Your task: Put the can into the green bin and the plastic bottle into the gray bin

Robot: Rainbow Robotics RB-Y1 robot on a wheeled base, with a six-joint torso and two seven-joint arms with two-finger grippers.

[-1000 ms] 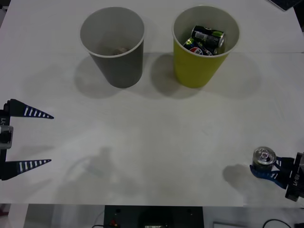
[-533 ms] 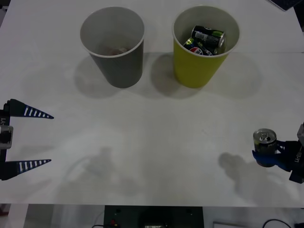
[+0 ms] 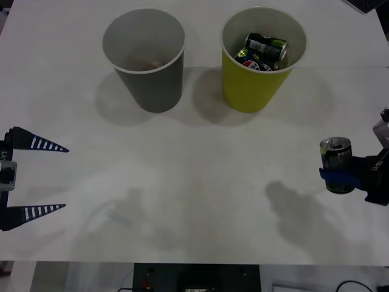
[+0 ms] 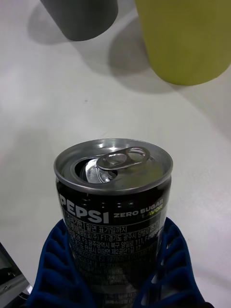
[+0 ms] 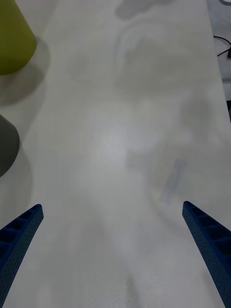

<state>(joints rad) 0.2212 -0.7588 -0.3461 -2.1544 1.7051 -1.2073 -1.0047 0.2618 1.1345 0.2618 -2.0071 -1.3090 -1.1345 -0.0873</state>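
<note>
White table (image 3: 200, 182) carries the gray bin (image 3: 146, 58) and green bin (image 3: 258, 61). Right gripper (image 3: 340, 176) clamps the can (image 3: 336, 164), apparently lifted; left gripper (image 3: 45, 177) gapes wide.

Front cam sits high, looking forward and down at the whole table (image 3: 194, 182). Right wrist cam is very close to the can (image 4: 113, 202), facing the green bin (image 4: 185, 38) at 1 o'clock and gray bin (image 4: 82, 17) at 11 (shared with front). Left wrist cam looks slantwise down on the tabletop.
</note>
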